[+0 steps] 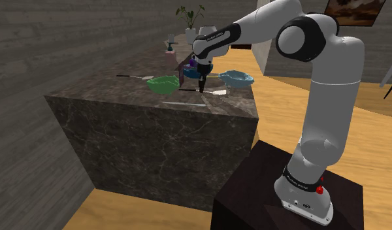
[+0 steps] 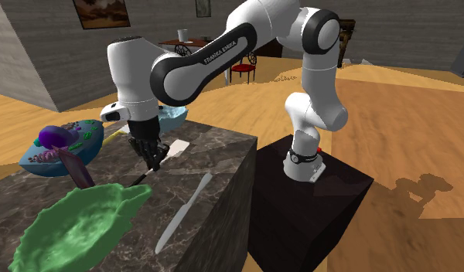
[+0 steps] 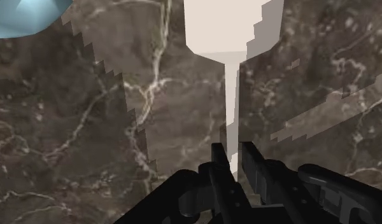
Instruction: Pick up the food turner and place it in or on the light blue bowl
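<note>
Wide marble bench (image 1: 155,137) under everything, and the white arm (image 1: 319,98) stretches from its stand out over the bench's near end. The light blue bowl (image 1: 236,78) sits toward the shoulder view's right, close to the bench edge, with a green bowl (image 1: 163,83) on the other side. Between the two, flat on the stone, lies the food turner (image 3: 215,38), its pale blade at the light blue bowl's end and its thin handle trailing off toward the green bowl. And here's the key bit: the gripper (image 3: 232,147) is right down on it, pointing at the bench. The turner's long axis runs straight between the two fingers, which pinch in across the slim neck just behind the blade. The grip looks set, nothing lifted yet. The light blue bowl lies just past the blade and a little to one side, so I'd call the carry short: up, across, over the rim.
</note>
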{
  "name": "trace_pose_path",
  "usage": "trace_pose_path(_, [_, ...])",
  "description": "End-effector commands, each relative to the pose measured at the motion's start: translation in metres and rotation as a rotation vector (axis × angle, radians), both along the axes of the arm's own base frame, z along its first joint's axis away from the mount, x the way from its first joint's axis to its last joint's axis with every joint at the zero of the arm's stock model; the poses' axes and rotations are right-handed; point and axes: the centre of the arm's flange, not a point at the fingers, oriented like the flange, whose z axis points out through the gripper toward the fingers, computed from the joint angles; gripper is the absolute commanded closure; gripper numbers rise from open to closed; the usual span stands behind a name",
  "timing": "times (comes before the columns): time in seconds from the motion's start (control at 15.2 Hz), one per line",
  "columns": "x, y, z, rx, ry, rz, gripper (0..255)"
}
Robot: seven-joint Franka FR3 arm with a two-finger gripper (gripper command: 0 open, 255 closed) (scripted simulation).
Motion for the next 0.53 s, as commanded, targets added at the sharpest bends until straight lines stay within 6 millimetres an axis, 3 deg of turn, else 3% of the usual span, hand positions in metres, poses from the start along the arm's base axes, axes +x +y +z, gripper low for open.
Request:
trace_pose_path(0.0, [0.0000, 0.0000, 0.0000, 0.000, 0.000, 0.000, 255])
trace_pose_path(0.46, [0.0000, 0.0000, 0.0053, 0.000, 0.000, 0.000, 255])
